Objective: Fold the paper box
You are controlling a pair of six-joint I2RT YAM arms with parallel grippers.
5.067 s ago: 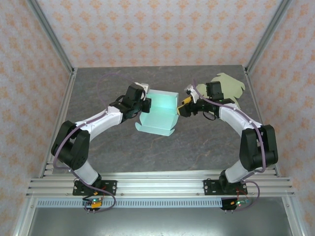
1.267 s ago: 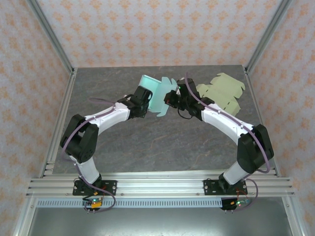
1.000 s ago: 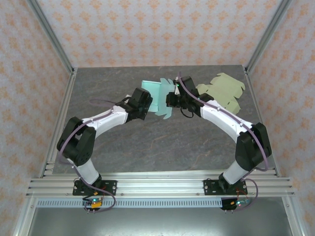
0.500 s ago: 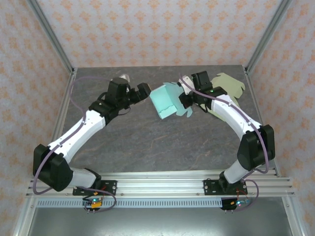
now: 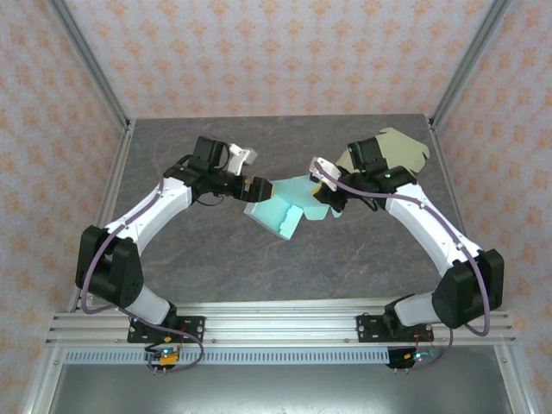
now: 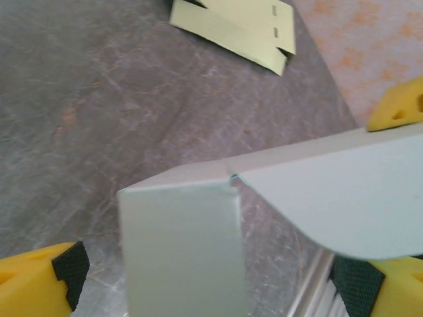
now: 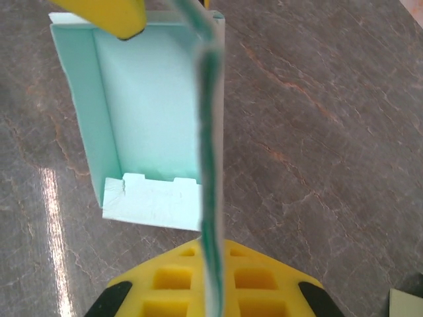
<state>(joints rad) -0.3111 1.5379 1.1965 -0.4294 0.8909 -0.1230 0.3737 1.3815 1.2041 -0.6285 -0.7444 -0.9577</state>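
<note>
left end effector (image 5: 257, 187): returned to box (image 5: 278, 216) | right end effector (image 5: 326, 191): still clamped

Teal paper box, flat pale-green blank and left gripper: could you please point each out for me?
teal paper box (image 5: 278, 214), top external view, on its broad light face.
flat pale-green blank (image 5: 404, 152), top external view, on its bare far part.
left gripper (image 5: 256, 185), top external view, midway between its fingertips.

Teal paper box (image 6: 185, 251), centre, between spread fingers (image 6: 33, 284) of left hand (image 6: 211, 290); 1 yellow-green flat sheet (image 6: 238, 26), top centre.
</note>
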